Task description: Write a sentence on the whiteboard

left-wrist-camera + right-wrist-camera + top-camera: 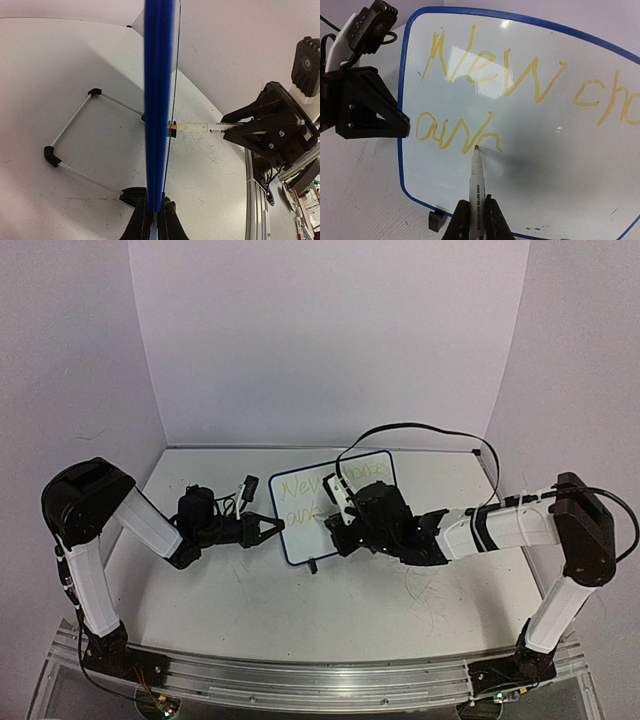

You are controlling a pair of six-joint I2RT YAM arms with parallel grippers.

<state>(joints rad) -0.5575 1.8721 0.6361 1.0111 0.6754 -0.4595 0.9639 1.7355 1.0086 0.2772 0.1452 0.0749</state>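
Observation:
The whiteboard [300, 532] stands upright mid-table, blue-framed, on black feet [435, 220]. My left gripper [155, 200] is shut on its blue edge [159, 75], at the board's left side [272, 530]. The sentence [477, 132] is pale yellow, in two lines: the first starts "New ch", and the second has a few joined letters. My right gripper [475, 199] is shut on a white marker [475, 172]. The marker's orange tip touches the board at the end of the second line. In the top view, the right gripper [338, 520] hides the board's right half.
A wire stand [70, 130] props the board from behind. A black cable [420, 428] loops over the back of the table. Grey scribble scratches [425, 600] mark the tabletop near the right arm. An aluminium rail [320, 680] runs along the near edge.

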